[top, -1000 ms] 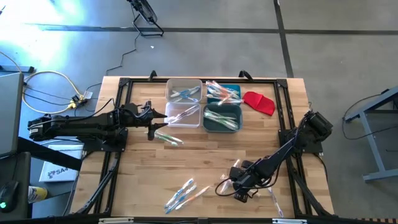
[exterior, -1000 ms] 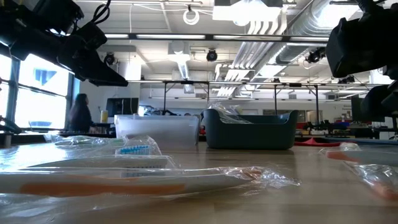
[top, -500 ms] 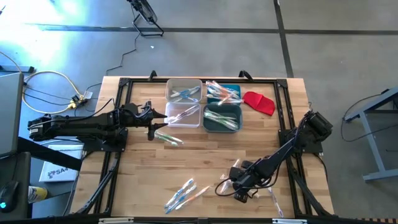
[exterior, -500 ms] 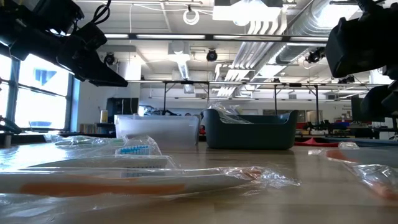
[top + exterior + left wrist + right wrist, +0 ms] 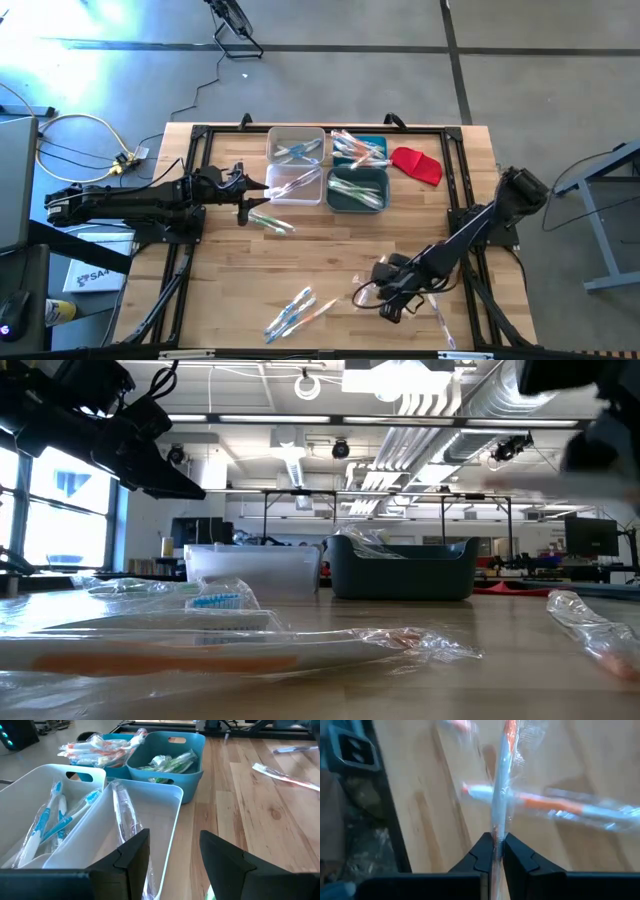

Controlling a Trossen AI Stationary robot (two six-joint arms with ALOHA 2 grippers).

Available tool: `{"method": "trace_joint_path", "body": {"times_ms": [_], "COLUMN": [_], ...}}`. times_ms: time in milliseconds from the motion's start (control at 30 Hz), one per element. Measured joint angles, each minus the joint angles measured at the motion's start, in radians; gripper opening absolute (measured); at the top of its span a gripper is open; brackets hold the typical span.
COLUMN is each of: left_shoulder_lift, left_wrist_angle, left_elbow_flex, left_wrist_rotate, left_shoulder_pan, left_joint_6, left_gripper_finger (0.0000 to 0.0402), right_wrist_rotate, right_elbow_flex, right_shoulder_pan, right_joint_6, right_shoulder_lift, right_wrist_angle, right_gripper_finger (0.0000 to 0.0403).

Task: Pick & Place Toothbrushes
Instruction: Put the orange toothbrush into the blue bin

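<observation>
Right hand point(image 5: 494, 851) pinching wrapped orange toothbrush point(image 5: 503, 775).

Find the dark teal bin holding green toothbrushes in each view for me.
High view: dark teal bin, centre back, right of the white bins.
Low view: centre, beyond the wrapped toothbrushes.
Left wrist view: upper middle.
Right wrist view: not in it.
Shared landmark: the adjoining white bin.

The far middle of the table point(image 5: 470, 150) is taken up by four bins point(image 5: 328, 170) and a red cloth-like piece point(image 5: 418, 165) beside them. Bare wood is left between the bins and the near edge, broken only by loose wrapped toothbrushes point(image 5: 298, 310). The left gripper point(image 5: 243, 200), fingers apart, is placed just beside the white bin point(image 5: 145, 815); the right gripper point(image 5: 385, 300) is closed around a wrapped toothbrush point(image 5: 502, 780) near the front.
</observation>
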Motion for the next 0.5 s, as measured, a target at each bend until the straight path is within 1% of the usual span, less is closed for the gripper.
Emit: {"method": "trace_joint_path", "body": {"times_ms": [167,333,500], "left_shoulder_lift": [0.000,0.000,0.000], "left_wrist_angle": [0.000,0.000,0.000], "left_elbow_flex": [0.000,0.000,0.000], "left_wrist_rotate": [0.000,0.000,0.000], "left_shoulder_pan": [0.000,0.000,0.000], "left_joint_6": [0.000,0.000,0.000], "left_gripper_finger": [0.0171,0.0171,0.0171], "right_wrist_rotate": [0.128,0.344,0.496], "right_elbow_flex": [0.002,0.002,0.002], "right_shoulder_pan": [-0.006,-0.022,-0.059], "right_joint_6": [-0.075,-0.205,-0.361], "right_shoulder_lift": [-0.110,-0.212,-0.288], "right_wrist_angle": [-0.005,-0.005,-0.004], "right_gripper_finger": [0.0019,0.0019,0.0019]}}
